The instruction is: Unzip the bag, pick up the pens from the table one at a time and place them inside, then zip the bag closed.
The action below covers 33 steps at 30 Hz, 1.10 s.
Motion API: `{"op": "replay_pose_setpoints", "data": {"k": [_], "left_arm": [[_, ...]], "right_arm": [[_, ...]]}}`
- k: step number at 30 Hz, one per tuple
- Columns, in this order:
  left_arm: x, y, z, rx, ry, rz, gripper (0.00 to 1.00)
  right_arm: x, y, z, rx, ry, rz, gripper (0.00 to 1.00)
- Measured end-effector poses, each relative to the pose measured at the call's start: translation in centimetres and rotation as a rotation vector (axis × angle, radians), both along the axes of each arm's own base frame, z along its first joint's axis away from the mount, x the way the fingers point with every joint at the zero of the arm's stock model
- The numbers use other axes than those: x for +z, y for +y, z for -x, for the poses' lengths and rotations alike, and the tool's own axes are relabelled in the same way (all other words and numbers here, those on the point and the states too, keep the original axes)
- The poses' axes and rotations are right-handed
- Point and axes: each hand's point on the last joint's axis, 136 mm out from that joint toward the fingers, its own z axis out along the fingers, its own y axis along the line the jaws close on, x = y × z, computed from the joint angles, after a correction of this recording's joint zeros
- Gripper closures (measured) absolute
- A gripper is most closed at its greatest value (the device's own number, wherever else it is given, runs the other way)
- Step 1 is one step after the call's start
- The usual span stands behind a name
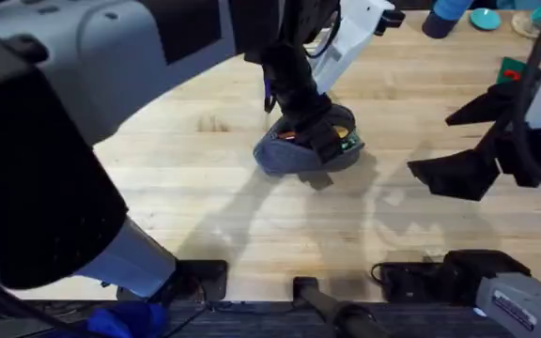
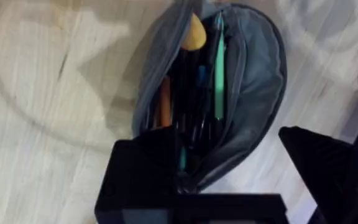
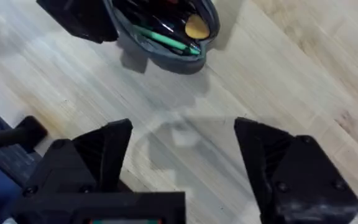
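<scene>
Looking past your left gripper [image 2: 229, 180], you see its fingers spread wide, one finger [image 2: 145, 168] over the near end of the unzipped bag [image 2: 253, 81], with the pens [image 2: 219, 74] lying inside. Your right gripper [image 3: 182, 165] hangs released over bare table [image 3: 278, 74], the bag well to the left of it.

Unzipped grey-blue bag [image 2: 253, 93] lying on pale wooden worktop [image 2: 42, 155], gaping open, stuffed with green and orange pens [image 2: 218, 74].
</scene>
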Motion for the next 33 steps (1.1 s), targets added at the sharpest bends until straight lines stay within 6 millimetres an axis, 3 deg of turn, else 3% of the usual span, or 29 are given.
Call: {"op": "replay_pose_setpoints", "data": {"k": [18, 25, 27, 33], "left_arm": [[0.6, -0.3, -0.2, -0.022, -0.036, 0.022, 0.006], [6.2, 0.1, 0.5, -0.063, -0.185, 0.112, 0.006], [9.7, 1.8, 3.0, -0.107, -0.241, 0.134, 0.004], [10.9, 3.5, 5.1, -0.137, -0.239, 0.122, 0.005]], "right_arm": [[0.0, 0.0, 0.0, 0.000, 0.000, 0.000, 0.004], [0.0, 0.0, 0.0, 0.000, 0.000, 0.000, 0.004], [0.0, 0.0, 0.0, 0.000, 0.000, 0.000, 0.004], [0.0, 0.0, 0.0, 0.000, 0.000, 0.000, 0.004]]}}
